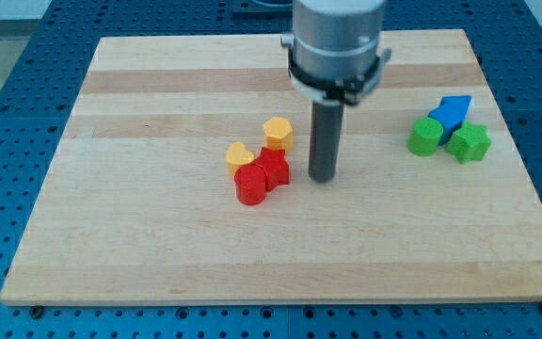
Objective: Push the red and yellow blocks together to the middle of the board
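Near the board's middle, a little to the view's left, a red cylinder [250,184] and a red star [273,166] touch each other. A yellow heart-like block [240,154] rests against their upper left. A yellow hexagon [278,133] sits just above the red star. My tip [323,178] is on the wooden board [158,245], just right of the red star with a small gap.
At the view's right a blue block [453,111] sits with a green cylinder [425,137] and a green star [470,142] in a tight cluster. The board lies on a blue perforated table.
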